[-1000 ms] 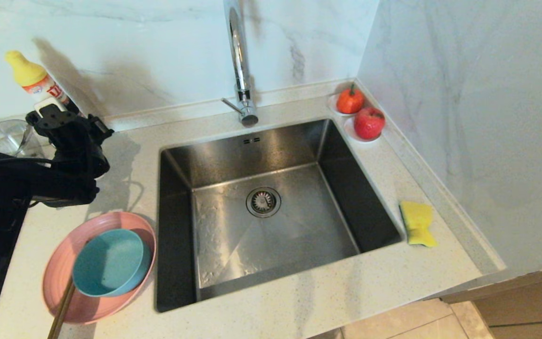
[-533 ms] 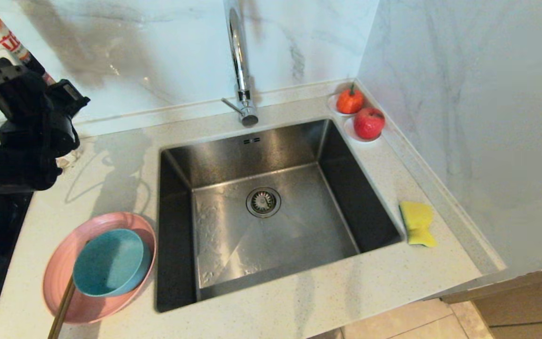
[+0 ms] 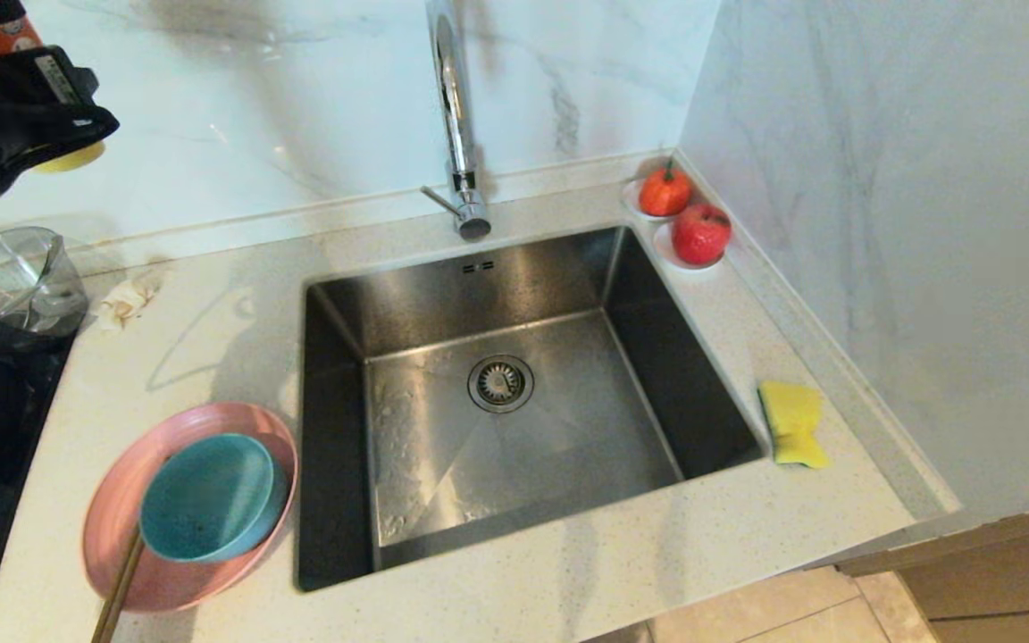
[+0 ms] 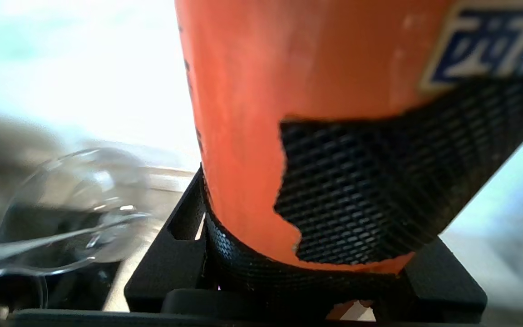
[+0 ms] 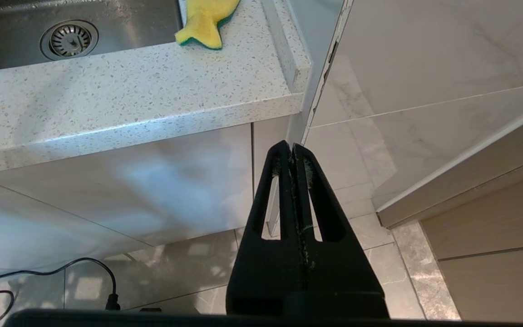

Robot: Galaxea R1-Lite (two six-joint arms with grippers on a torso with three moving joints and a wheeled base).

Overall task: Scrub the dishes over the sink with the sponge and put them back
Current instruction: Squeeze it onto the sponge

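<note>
Head view of a speckled worktop [image 3: 568, 572] with the sink [image 3: 514, 420] at its centre, the drain strainer [image 3: 500, 383] in the basin floor and the tap [image 3: 454, 116] rising at 12 o'clock. At 8 o'clock from the drain, on the worktop beside the sink, the pink plate [image 3: 121, 500] carries the teal bowl [image 3: 208, 497], with a thin wooden stick [image 3: 119, 589] leaning on the plate's near rim. At 3 o'clock, just past the sink's edge, the yellow sponge [image 3: 793, 422] lies flat on the worktop, its green underside showing in the right wrist view. At 1 o'clock, in the corner, two red fruits [image 3: 684, 214] sit on small white dishes. At 10 o'clock stand a clear glass bowl [image 3: 5, 286] and a crumpled scrap [image 3: 126, 299]. The left hand [image 3: 23, 107], raised at the far 10 o'clock edge, is clenched round an orange bottle [image 4: 288, 91], its ribbed black pads [image 4: 379, 181] pressed to the bottle's side. The right hand [image 5: 292, 150] is held higher than the worktop, out in front of its edge, over the tiled floor [image 5: 357, 254], its fingers pressed together on nothing.
</note>
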